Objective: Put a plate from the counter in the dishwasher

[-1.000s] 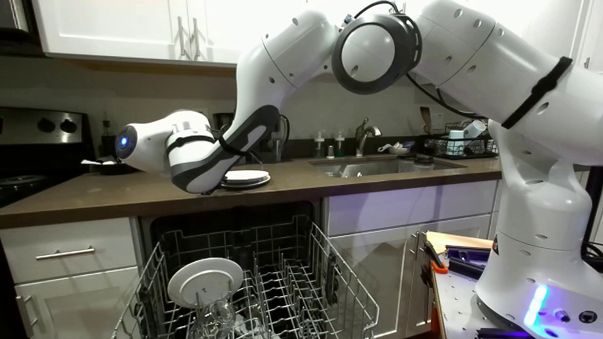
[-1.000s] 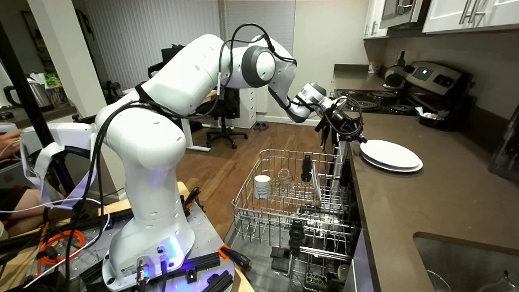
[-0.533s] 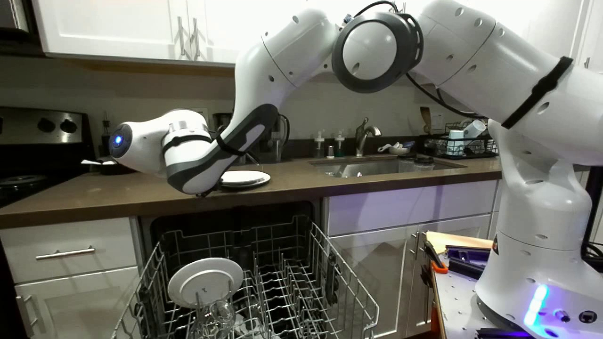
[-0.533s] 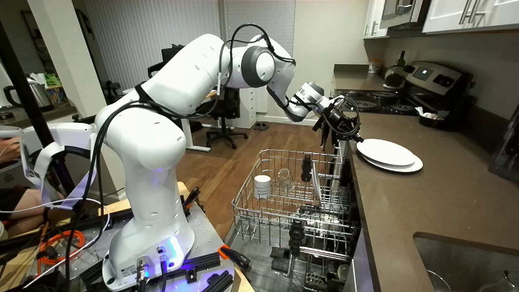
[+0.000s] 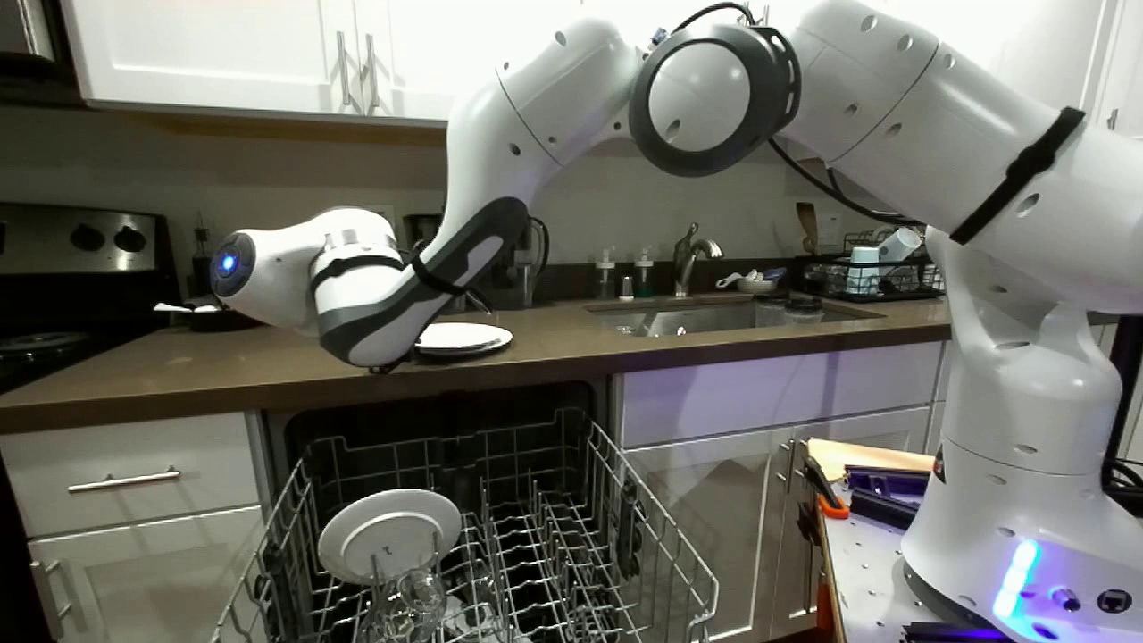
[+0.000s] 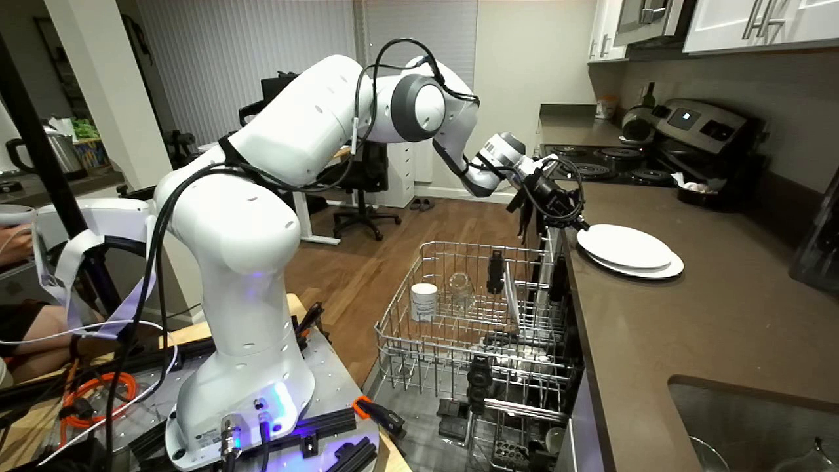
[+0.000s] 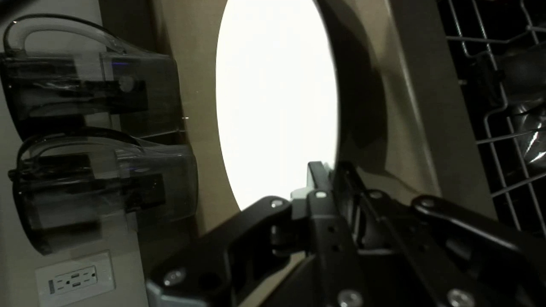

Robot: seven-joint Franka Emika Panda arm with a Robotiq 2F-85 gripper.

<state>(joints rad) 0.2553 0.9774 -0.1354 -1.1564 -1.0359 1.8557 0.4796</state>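
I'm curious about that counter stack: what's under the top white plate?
Part of a second white plate shows beneath the top plate in an exterior view. The rest is covered; whether more lies below, I can't tell.

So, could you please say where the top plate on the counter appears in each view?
In an exterior view: top plate left of centre.
In an exterior view: top plate right of centre.
Wrist view: top plate upper centre.
Shared landmark: dishwasher rack, low in both exterior views, along the wrist view's right edge.
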